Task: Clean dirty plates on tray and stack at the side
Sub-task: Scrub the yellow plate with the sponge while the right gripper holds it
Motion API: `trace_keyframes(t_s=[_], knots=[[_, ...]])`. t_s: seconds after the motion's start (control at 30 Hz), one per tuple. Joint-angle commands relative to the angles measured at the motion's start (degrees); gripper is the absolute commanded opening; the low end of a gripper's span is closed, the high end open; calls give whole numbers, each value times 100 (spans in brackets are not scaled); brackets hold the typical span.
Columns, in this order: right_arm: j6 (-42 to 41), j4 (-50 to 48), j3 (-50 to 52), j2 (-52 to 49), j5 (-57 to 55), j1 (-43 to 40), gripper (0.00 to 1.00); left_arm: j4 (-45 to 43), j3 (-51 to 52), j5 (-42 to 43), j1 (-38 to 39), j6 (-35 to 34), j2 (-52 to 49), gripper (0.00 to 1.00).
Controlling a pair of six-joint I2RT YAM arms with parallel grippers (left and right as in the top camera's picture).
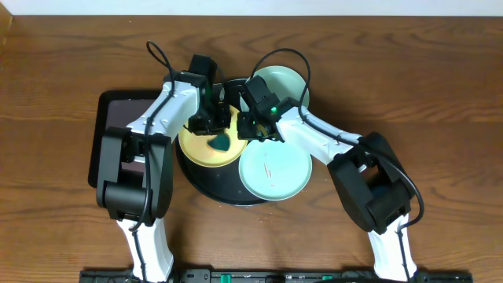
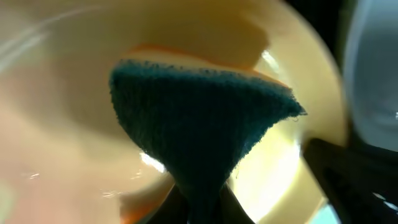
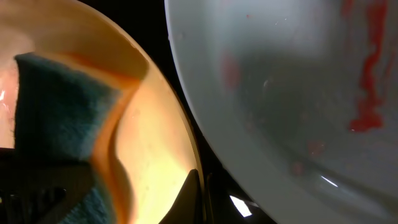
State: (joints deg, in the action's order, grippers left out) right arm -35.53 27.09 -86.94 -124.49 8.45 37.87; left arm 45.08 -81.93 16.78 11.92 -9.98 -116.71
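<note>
Overhead view of a wooden table [image 1: 440, 79] with a large round tray [image 1: 206, 185], glossy black, at its centre and two white-and-black robot arms reaching over it from the near side. Three small plates sit on the tray. The yellow plate [image 1: 198, 149] is on its left part. The near aqua plate [image 1: 274, 169] is on its near right, overlapping the rim and streaked with red marks. The far aqua plate [image 1: 283, 82] is at its far right edge, partly hidden by the right arm. The left gripper [image 1: 211, 119] hangs over the yellow plate with its jaws pinched on a dark teal sponge [image 2: 199, 130] with an orange backing. In the left wrist view, the sponge's free edge rests against the plate's inner surface. The right gripper [image 1: 253, 126] sits at the yellow plate's right rim, between it and the near aqua plate. In its wrist view one dark finger shows beside that rim, and the jaws are closed. A smaller rectangular tray [image 1: 114, 110] lies to the left, partly under the left arm. The step in hand appears to be scrubbing the yellow plate, the first of the three, and no plate is stacked at the side yet. The next move likely calls for sweeping the sponge across the plate while the plate is kept from sliding.
</note>
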Motion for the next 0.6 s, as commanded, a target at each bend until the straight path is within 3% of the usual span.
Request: trace_keyframes(t_s=[0.0, 0.13, 0.23, 0.4, 0.57], knots=[[44, -4, -50, -164, 42, -44, 1, 35, 70, -262, 52, -33, -138, 7], [44, -4, -50, -164, 42, -44, 1, 518, 70, -2559, 52, -1370, -138, 7], [42, -9, -50, -164, 42, -44, 1, 831, 70, -3401, 52, -1711, -138, 8], [42, -13, -50, -164, 42, -44, 1, 855, 70, -3058, 61, -1685, -138, 8], [42, -11, -50, -164, 42, -44, 1, 640, 70, -1126, 63, -835, -138, 7]])
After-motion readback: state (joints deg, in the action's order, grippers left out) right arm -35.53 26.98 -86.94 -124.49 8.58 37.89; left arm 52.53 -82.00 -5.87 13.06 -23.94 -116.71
